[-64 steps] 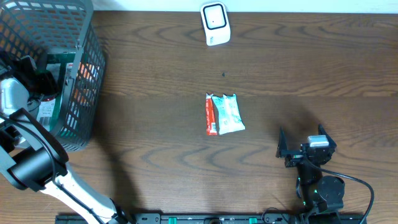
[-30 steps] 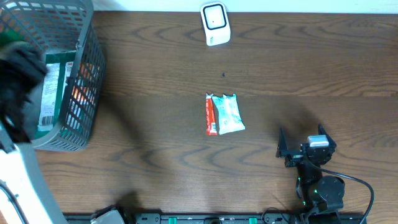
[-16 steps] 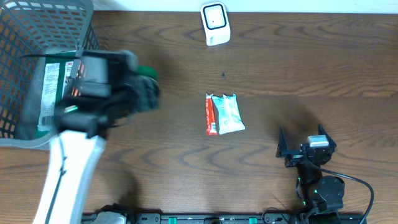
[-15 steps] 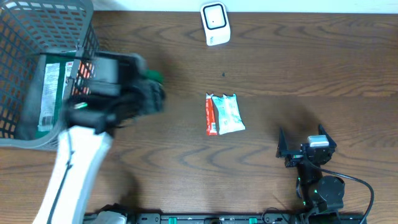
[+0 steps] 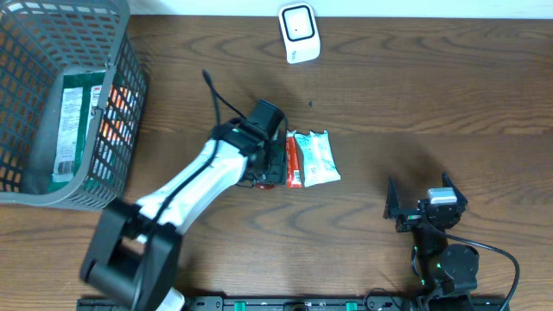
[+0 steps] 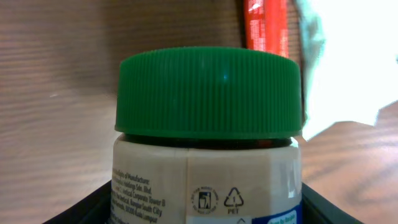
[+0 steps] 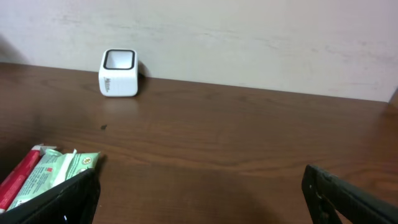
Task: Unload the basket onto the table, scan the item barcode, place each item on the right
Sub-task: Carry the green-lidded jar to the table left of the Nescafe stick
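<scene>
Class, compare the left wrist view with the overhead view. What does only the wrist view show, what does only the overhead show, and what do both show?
Only the left wrist view: a jar with a green ribbed lid, its label's small print and recycling marks close up. Only the overhead view: the grey basket holding packets, the white scanner, the left arm stretched to mid-table, and the open right gripper. Both: the red packet and the pale packet, side by side on the brown wooden table.

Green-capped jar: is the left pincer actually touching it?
Touching. The left wrist view shows the green-capped jar wedged between the black fingers of the left pincer, one against each side of its label.
</scene>
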`<action>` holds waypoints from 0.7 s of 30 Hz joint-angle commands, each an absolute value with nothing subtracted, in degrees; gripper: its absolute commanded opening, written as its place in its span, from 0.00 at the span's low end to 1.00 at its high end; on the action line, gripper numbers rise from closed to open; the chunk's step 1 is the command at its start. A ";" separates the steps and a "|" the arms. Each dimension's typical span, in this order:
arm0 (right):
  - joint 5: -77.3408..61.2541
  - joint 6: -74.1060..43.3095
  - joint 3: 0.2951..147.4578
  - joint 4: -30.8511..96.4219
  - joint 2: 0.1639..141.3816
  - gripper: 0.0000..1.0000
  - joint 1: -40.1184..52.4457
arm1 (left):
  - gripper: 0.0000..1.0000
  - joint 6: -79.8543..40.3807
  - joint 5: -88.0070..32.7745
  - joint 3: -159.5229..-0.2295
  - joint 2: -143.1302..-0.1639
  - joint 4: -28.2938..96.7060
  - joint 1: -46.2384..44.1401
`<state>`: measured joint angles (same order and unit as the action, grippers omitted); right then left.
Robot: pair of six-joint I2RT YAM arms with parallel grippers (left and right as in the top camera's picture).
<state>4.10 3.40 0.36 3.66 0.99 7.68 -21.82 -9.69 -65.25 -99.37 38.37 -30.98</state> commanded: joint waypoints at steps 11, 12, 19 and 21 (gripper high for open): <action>4.43 3.51 0.32 3.88 0.75 0.99 7.90 | 0.77 -24.75 -10.02 -65.49 -104.09 36.07 -31.31; 4.43 3.51 0.32 3.90 0.75 0.99 7.90 | 0.79 -24.75 -10.33 -65.49 -104.05 36.07 -31.31; 4.40 3.49 0.32 3.90 0.75 0.99 7.90 | 0.88 -24.71 -10.46 -66.30 -103.44 35.90 -31.31; 4.43 3.49 0.32 3.88 0.75 0.99 7.90 | 0.88 -24.40 -10.44 -66.74 -102.65 35.81 -31.31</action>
